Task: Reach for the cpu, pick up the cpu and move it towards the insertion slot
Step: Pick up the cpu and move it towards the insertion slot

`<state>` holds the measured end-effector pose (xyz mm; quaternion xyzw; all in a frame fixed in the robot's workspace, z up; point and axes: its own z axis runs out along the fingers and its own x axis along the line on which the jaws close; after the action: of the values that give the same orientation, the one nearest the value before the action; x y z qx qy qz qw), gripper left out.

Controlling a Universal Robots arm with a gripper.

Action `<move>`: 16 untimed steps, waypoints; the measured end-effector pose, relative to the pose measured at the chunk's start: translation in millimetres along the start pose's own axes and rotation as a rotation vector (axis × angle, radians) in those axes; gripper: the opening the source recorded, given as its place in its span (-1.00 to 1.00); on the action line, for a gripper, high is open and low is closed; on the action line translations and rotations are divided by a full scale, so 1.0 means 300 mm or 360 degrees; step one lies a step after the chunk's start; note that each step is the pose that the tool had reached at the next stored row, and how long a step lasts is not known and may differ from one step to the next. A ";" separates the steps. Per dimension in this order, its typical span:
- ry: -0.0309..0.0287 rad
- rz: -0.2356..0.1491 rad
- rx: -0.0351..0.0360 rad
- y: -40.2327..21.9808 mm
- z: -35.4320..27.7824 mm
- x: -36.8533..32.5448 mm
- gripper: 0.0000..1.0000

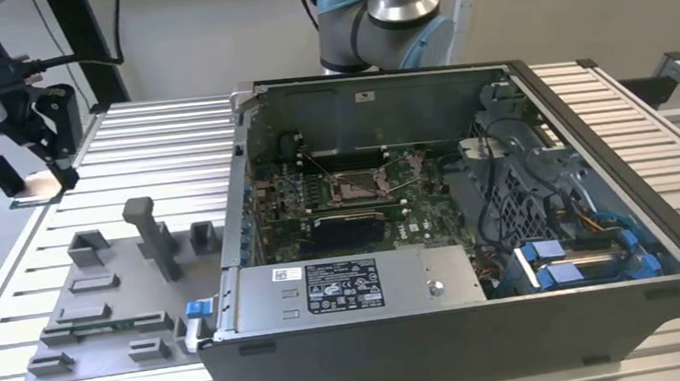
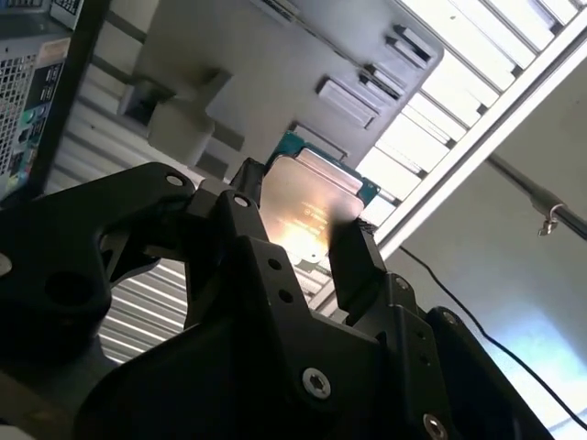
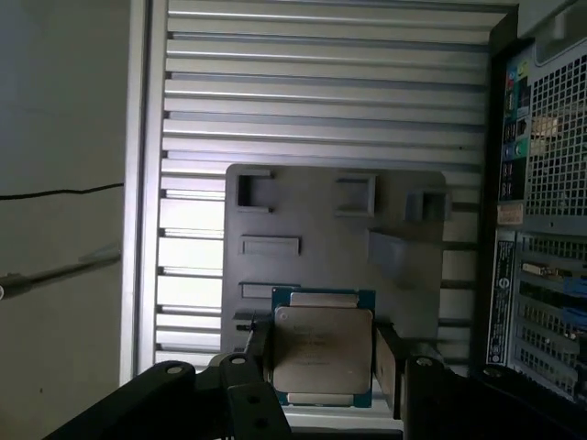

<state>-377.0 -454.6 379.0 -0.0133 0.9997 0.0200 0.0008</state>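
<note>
A slatted aluminium table [image 1: 151,142] is carrying everything, its ribs running across the first wrist view [image 3: 321,101] as well. On the exterior view's right half of it, an open computer case [image 1: 451,329] is lying on its side, showing a green circuit board, cables and a silver power supply [image 1: 348,287] along its near wall. The robot arm [image 1: 376,16] is rising behind the case's far wall.

On the exterior view's left, near the case, a grey plastic fixture [image 1: 103,304] with raised blocks and recesses is lying flat on the table; it is also showing in both wrist views [image 2: 275,64] [image 3: 321,220].

The gripper [image 1: 34,185] is hanging over the far corner of the table on the exterior view's left, apart from the fixture and well apart from the case. In both wrist views [image 2: 303,225] [image 3: 323,353] its black jaws are standing narrowly apart and pinching the cpu [image 3: 323,344] by two opposite edges.

The insertion slot [image 1: 356,184], a shiny metal frame with a dark centre, is sitting in the middle of the circuit board inside the case.

The cpu [image 1: 38,192] is sitting flat between the fingertips, clear of the table, its pale silvery face [image 2: 312,197] turned toward the wrist cameras, well apart from the slot.
</note>
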 end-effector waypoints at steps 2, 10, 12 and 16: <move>0.00002 0.0000 0.0000 -0.001 0.000 -0.025 -1.00; 0.00001 0.0000 0.0000 -0.003 0.000 -0.110 -1.00; 0.00003 0.0000 0.0000 -0.004 0.000 -0.131 -1.00; 0.00004 0.0000 0.0000 -0.004 0.000 -0.170 -1.00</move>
<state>-325.9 -454.6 379.1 -0.0133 0.9997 0.0200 0.0007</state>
